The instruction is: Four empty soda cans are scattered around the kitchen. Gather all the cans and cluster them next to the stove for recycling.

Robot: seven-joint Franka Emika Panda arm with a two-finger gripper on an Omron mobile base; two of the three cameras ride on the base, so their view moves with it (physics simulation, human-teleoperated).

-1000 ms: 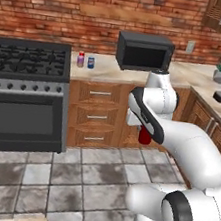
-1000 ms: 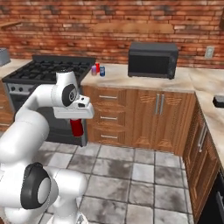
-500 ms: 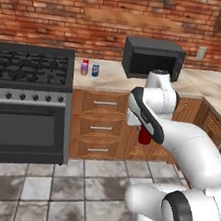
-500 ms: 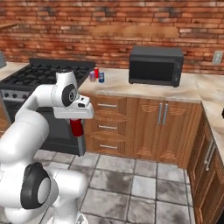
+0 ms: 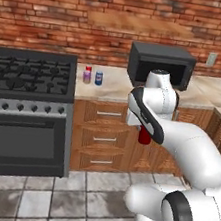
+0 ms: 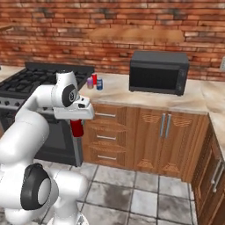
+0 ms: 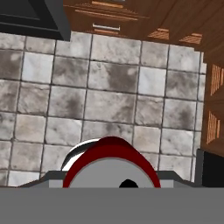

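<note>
Below my wrist, over the tiled floor (image 7: 109, 105), I have a red soda can (image 6: 77, 128) clamped in the gripper (image 6: 78, 132), hanging bottom-down in front of the wooden drawers (image 5: 99, 137); the hand view looks straight down past its red body and grey top, so I judge the grip to be sound. On the counter (image 5: 111, 85) just beside the stove (image 5: 29, 77) I can see three small cans standing close together: one red (image 5: 88, 74), one purple and one blue, which I take for soda cans already delivered. So my reading is that three cans are placed, and the last one is in hand and on its way. What is left for this can is to lift it to counter height and set it down next to the red one, between the stove and the microwave (image 6: 159, 72). The carried can hangs low, below the counter edge, so I would raise it before moving in.
</note>
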